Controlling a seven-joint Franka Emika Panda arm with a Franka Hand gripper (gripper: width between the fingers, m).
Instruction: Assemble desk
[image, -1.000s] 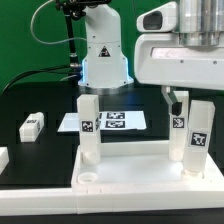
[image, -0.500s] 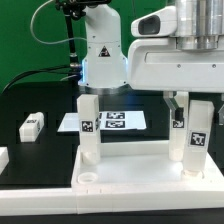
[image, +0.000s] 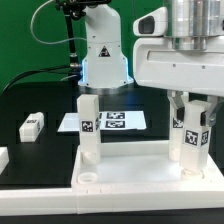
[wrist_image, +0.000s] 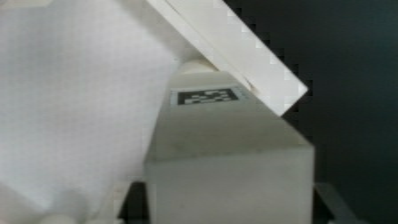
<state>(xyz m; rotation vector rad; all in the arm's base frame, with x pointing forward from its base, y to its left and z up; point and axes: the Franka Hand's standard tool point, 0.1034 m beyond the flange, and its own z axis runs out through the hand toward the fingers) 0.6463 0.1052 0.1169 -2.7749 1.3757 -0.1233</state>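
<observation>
Three legs are standing upright in the tabletop, which is lying rim-up at the near side of the black counter and running off the exterior view's right edge. Over toward the far corner on the exterior view's left, the left leg is showing a black-and-white tag on its face. The right leg is wearing the same kind of tags.

Right now the pincer is hanging over the right leg's top with a finger on each side, though I can't tell if it's actually squeezing.

At the near corner below the left leg, a round socket is sitting open. Behind the legs, the marker board is lying flat. Well off to the exterior view's left, a fourth leg is lying loose with open counter around it.

Up close, the wrist view is showing mostly white plastic plus one small tag.
</observation>
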